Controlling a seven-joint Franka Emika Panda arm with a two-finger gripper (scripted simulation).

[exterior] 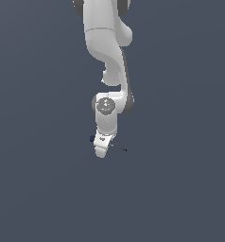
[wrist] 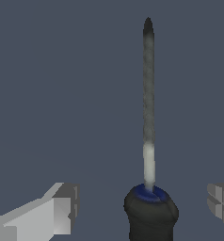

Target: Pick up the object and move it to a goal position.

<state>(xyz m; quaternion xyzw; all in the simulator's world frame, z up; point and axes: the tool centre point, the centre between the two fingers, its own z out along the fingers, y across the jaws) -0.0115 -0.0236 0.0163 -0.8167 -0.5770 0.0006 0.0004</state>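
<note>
The object is a small screwdriver with a black handle, a blue collar and a thin grey shaft ending in a dark tip. In the wrist view the handle lies between my two fingers, with a visible gap on each side. One fingertip and the other stand apart from it, so my gripper is open. In the exterior view the gripper hangs low over the screwdriver. Its blue handle end pokes out toward the exterior view's left, and its shaft toward the right.
The white arm comes down from the top of the exterior view. Around it there is only a plain dark grey-blue floor. No goal marker shows.
</note>
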